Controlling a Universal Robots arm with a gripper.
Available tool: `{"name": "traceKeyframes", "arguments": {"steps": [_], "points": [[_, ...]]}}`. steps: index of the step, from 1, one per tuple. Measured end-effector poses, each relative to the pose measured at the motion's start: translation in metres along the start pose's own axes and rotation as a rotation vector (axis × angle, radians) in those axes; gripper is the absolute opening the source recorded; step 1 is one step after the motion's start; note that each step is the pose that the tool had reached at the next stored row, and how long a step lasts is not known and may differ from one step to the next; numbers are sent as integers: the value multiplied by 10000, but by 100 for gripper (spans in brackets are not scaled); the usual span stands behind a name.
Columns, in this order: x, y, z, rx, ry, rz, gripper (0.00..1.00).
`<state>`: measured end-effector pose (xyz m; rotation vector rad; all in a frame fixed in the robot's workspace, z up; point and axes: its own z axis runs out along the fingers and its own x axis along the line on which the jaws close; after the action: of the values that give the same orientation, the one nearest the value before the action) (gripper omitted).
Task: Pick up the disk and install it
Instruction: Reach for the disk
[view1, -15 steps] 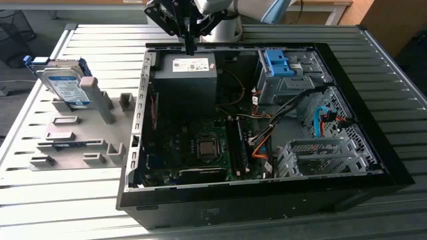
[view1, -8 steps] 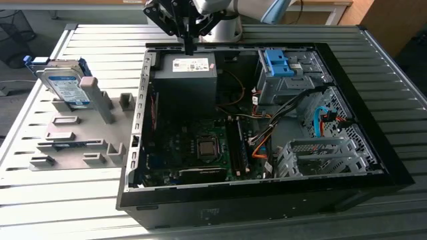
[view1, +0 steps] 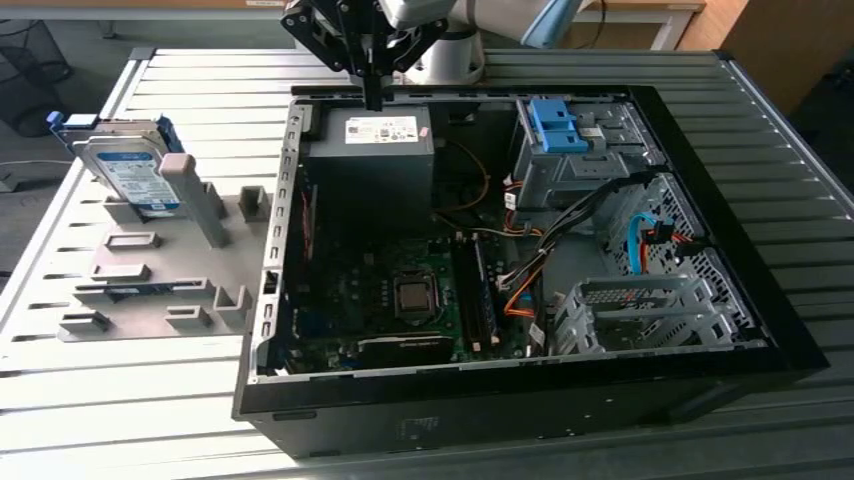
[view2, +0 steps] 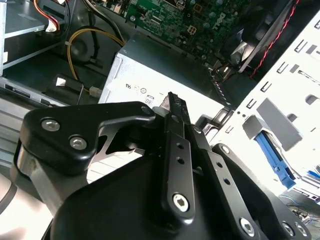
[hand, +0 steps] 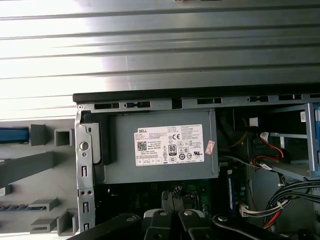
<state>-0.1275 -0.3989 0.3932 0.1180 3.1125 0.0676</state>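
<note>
Black gripper (view1: 374, 98) hangs over the grey power-supply box (view1: 374, 150) in the open black computer case (view1: 790, 345), fingers (view2: 175, 131) pressed together, empty. Silver-grey hard drive with blue rails (view1: 134, 175) stands upright in the grey rack (view1: 147, 292), outside the case on the exterior view's left.

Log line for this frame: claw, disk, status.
claw: shut, empty | over: grey box in open computer case | disk: standing in grey holder, exterior view's left | status: not picked up

The pincer (view1: 374, 100) hangs, fingers together, over the open computer case (view1: 534, 405), the disk (view1: 134, 178) standing well apart.
</note>
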Motion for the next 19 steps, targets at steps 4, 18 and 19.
{"name": "traceKeyframes", "arguments": {"steps": [4,18,19], "points": [[4,0,0,-1,0,1,11],[72,-5,-2,0,0,1,11],[81,-6,-2,0,1,0,11]]}}
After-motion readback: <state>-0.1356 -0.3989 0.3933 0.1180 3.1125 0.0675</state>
